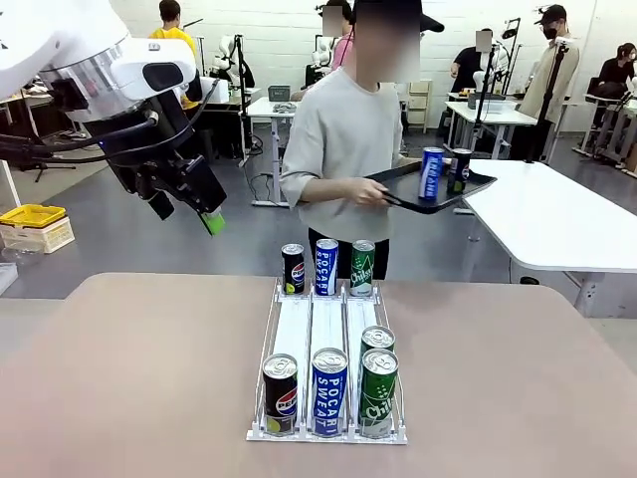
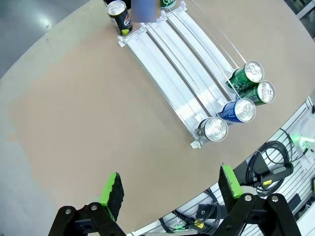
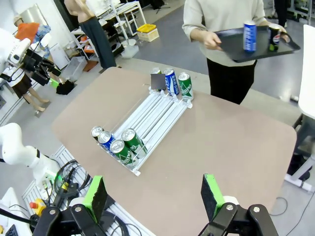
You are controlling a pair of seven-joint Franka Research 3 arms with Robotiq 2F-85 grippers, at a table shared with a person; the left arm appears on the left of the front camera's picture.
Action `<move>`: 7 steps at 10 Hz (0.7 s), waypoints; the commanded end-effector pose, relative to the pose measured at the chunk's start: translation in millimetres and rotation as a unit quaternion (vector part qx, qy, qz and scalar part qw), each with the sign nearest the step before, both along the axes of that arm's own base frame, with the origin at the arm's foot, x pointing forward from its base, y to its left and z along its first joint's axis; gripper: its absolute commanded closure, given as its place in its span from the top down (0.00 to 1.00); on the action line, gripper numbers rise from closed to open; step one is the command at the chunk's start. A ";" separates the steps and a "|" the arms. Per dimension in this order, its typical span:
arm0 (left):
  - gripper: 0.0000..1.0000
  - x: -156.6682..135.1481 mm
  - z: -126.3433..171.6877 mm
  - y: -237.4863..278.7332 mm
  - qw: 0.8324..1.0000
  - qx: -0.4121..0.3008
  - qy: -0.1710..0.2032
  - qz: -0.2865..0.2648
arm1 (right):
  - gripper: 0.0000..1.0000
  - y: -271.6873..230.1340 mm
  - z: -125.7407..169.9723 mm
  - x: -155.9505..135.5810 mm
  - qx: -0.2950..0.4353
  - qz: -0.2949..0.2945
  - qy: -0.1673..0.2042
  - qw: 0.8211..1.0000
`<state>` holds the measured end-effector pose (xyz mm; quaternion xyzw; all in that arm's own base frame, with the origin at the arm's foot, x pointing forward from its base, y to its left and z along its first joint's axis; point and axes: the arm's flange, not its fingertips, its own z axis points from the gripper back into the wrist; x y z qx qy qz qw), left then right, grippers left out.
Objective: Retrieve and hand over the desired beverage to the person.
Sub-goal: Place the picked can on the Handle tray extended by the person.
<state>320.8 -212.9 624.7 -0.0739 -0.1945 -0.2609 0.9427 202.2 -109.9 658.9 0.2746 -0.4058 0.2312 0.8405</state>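
Blue can and black can retrieved. Left gripper (image 2: 170, 189) and right gripper (image 3: 153, 196) raised over bench (image 1: 129, 378), jaws wide, empty. Cans (image 1: 328, 388) racked. Person (image 1: 343, 139) standing with tray (image 1: 398, 189). Pick and handover done.

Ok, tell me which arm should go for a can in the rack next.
Left, probably. The left gripper hangs open above the table's left side, with the rack and its cans ahead in its wrist view. The right gripper is open too, but looks at the rack from farther back.
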 end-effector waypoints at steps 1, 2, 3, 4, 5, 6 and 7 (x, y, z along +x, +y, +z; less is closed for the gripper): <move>1.00 0.0 0.0 0.0 1.000 0.000 0.000 0.000 | 1.00 1.1 -0.4 1.1 0.011 0.016 -0.006 1.000; 1.00 -4.5 8.6 22.7 0.998 -0.048 0.014 -0.038 | 1.00 1.1 -0.4 1.1 0.011 0.016 -0.006 1.000; 1.00 -11.4 14.2 45.9 0.992 -0.104 0.023 -0.073 | 1.00 1.1 -0.4 1.1 0.011 0.016 -0.006 1.000; 1.00 -9.7 28.9 74.7 0.982 -0.151 0.023 -0.108 | 1.00 1.1 -0.4 1.1 0.011 0.016 -0.006 1.000; 1.00 -7.9 42.3 100.1 0.970 -0.197 0.018 -0.143 | 1.00 1.1 -0.4 1.1 0.011 0.016 -0.006 1.000; 1.00 -12.9 43.5 121.7 0.960 -0.229 0.012 -0.159 | 1.00 1.1 -0.4 1.1 0.011 0.016 -0.006 1.000; 1.00 -17.0 35.9 141.7 0.955 -0.247 0.006 -0.167 | 1.00 1.1 -0.4 1.1 0.011 0.016 -0.006 1.000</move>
